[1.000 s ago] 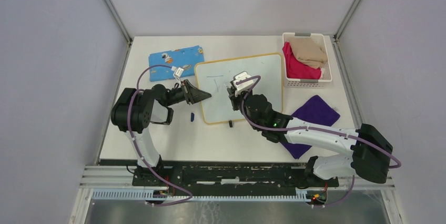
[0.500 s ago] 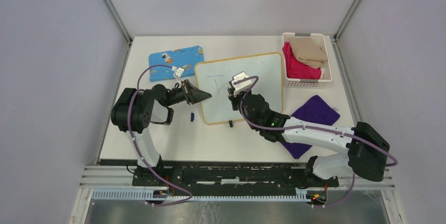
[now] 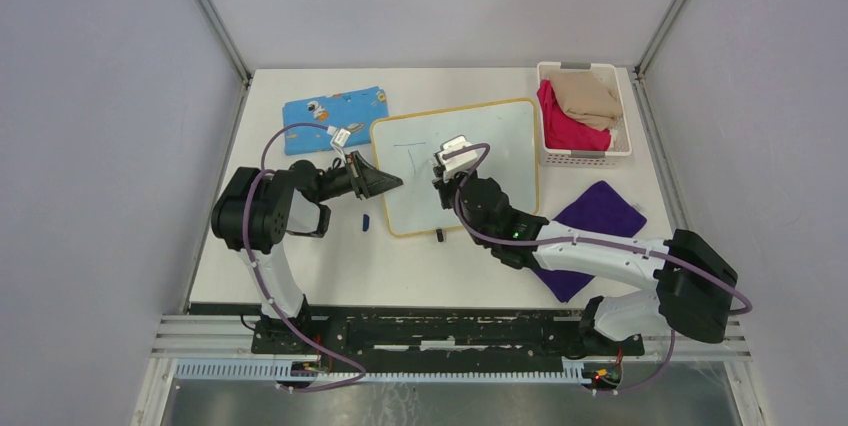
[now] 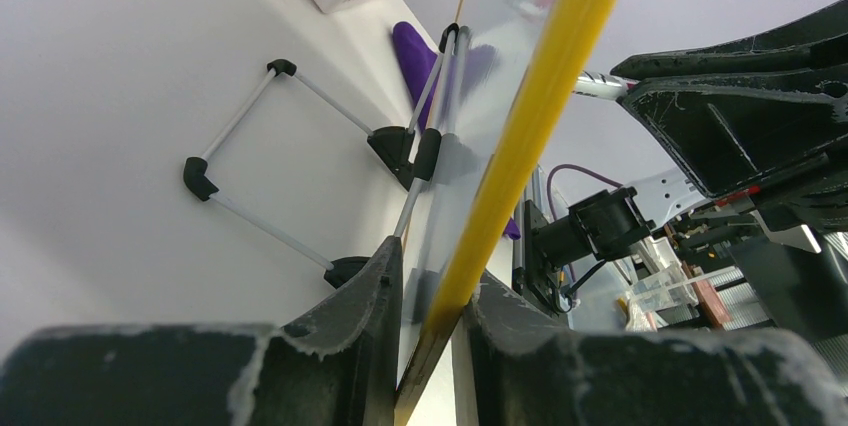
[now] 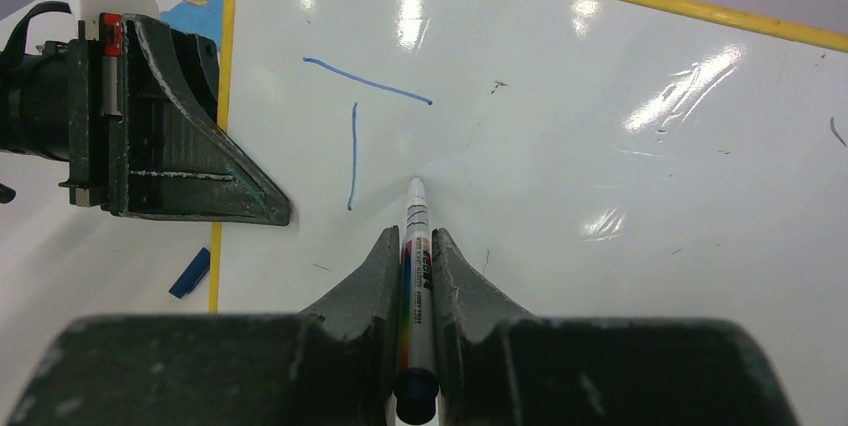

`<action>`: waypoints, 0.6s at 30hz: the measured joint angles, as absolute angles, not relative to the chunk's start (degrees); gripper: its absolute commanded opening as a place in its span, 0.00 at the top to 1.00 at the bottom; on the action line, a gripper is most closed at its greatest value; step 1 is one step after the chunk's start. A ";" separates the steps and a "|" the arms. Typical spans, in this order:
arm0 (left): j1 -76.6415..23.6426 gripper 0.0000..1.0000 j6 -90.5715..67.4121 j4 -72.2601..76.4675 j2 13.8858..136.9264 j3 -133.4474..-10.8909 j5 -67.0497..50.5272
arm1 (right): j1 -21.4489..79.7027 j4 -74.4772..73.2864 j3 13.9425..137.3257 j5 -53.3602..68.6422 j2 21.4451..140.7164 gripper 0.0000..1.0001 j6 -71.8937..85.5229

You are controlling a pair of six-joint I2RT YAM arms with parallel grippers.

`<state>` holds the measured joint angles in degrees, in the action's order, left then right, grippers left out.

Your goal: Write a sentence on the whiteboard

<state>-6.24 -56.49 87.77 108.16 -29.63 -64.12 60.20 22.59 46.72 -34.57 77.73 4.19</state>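
Whiteboard (image 3: 505,141) between blue cloth (image 3: 335,106) and basket (image 3: 588,157)

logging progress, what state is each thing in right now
whiteboard: left edge clamped in left pincer
sentence: only a blue T written
marker: uncapped, gripped in right pincer, tip at whiteboard
marker cap: off, lying on table
basket: filled with clothes

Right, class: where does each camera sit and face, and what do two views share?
Top external: overhead and behind, facing down at the table; left arm, right arm show.
Left wrist: low, looking along the whiteboard edge-on; left pincer clamps it.
Right wrist: in front of the whiteboard, facing its marker; right pincer grips that.
Both wrist views share the whiteboard.
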 measured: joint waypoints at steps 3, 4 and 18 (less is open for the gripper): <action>-6.24 0.80 -56.49 87.77 108.16 -29.63 -64.12 | 60.20 22.55 46.94 -34.54 78.13 1.00 4.19; -6.24 0.80 -56.49 87.77 108.16 -29.63 -64.12 | 60.20 22.55 47.11 -34.52 78.30 1.00 4.19; -6.24 0.86 -56.49 87.77 108.16 -29.69 -64.07 | 60.14 21.78 47.64 -33.45 78.96 1.00 4.23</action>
<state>-6.24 -56.49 87.77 108.16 -29.69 -64.07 60.14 21.78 47.64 -33.45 78.96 4.23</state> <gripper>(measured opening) 0.272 0.174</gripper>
